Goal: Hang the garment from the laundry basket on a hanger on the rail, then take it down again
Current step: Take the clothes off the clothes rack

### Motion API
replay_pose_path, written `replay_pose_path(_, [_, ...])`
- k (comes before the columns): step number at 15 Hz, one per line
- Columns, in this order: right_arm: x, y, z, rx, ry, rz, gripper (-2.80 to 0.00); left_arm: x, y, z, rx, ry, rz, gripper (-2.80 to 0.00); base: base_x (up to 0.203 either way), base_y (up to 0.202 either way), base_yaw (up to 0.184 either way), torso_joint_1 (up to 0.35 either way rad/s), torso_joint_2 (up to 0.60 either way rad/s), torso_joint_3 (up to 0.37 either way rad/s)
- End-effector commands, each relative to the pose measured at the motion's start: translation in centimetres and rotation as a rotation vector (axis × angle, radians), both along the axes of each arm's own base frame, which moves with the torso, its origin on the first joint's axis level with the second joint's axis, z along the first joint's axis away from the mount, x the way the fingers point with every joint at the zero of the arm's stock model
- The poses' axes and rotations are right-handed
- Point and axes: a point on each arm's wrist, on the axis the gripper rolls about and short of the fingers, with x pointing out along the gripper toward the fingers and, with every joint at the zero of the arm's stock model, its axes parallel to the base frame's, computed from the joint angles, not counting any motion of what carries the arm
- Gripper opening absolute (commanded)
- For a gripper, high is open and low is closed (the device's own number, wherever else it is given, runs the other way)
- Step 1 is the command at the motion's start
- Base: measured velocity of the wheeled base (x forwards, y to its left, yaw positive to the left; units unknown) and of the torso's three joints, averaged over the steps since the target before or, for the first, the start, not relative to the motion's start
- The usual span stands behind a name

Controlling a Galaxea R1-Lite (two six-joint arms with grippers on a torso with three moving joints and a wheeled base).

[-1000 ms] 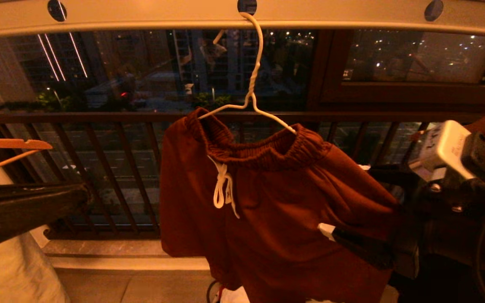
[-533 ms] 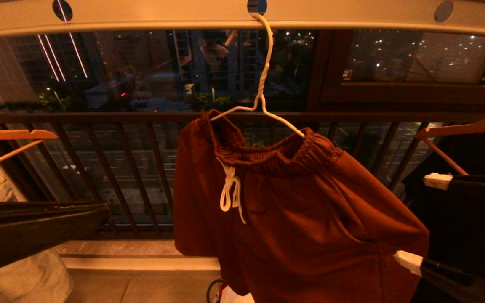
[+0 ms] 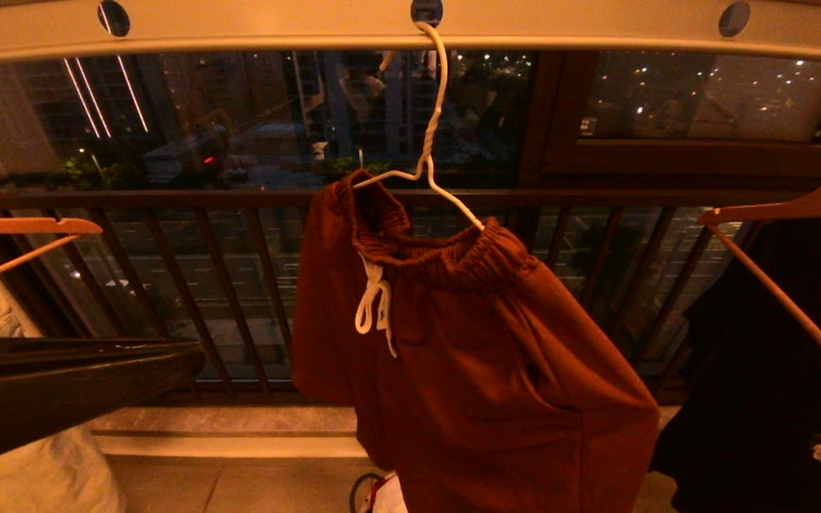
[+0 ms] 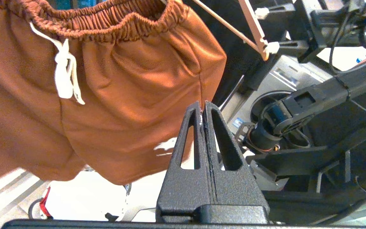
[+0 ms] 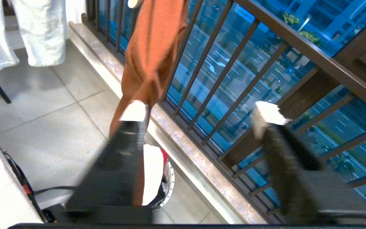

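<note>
Your shorts [image 3: 453, 342] hang on the white wire hanger [image 3: 428, 153], hook through a hole in the cream rail [image 3: 275, 28] up top, centre of the scene. The hang looks done; I'd say the take-down is next.

Claw states: left claw [image 4: 202, 106] is pinched tight with nothing in it, tips just beside the near hem of the shorts. Right claw [image 5: 202, 111] has a clear gap between its white-tipped fingers [image 5: 267, 114], nothing between them, off at the right edge and low, apart from the cloth.

Risks for you:
- Shorts sit lopsided, the left end of the waistband riding higher than the right. Tug the cloth from below and it can slide off the low arm while the hanger stays up.
- The wire hook is thin and only lightly seated in the hole. A sideways pull may swing it or jam it instead of lifting it free.
- The wooden hanger [image 3: 774, 214] carrying the black garment [image 3: 760, 370] is close on the right. A wide reach with your right arm could snag it.
- If the shorts drop, they may miss the laundry basket [image 5: 165, 178] on the floor below, near the railing [image 3: 189, 285].

Counts: one pair of shorts, one wire hanger, one rail with three holes showing, two wooden hangers (one left, one right), one black garment, one basket, two claws.
</note>
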Motion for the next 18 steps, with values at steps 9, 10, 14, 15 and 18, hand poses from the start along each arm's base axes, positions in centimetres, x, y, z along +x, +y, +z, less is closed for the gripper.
replay_pose_path(9, [0.9,1.2,-2.2,0.048,0.196,0.05,-2.8,0.3,-0.2,0.2,0.003,0.002,0.032,-2.8,0.0,0.0,0.0,0.0,0.0,0.0])
replay_pose_path(10, [0.8,1.2,-2.8,0.038,0.214,0.061,-2.8,0.3,-0.2,0.2,0.003,0.002,0.032,-2.8,0.0,0.0,0.0,0.0,0.0,0.0])
replay_pose_path(14, [-0.2,1.2,-3.1,0.04,0.213,0.18,0.0,0.7,-0.6,0.1,0.013,0.014,0.029,-2.8,0.0,0.0,0.0,0.0,0.0,0.0])
replay_pose_path(15, [-0.4,1.4,-3.0,0.053,0.228,0.211,0.0,0.8,-0.6,0.0,0.017,0.017,0.03,-2.8,0.0,0.0,0.0,0.0,0.0,0.0])
replay_pose_path(18, [0.3,2.9,-3.2,0.06,0.302,0.236,0.0,0.9,-0.7,0.0,0.02,0.021,0.03,-2.8,0.0,0.0,0.0,0.0,0.0,0.0])
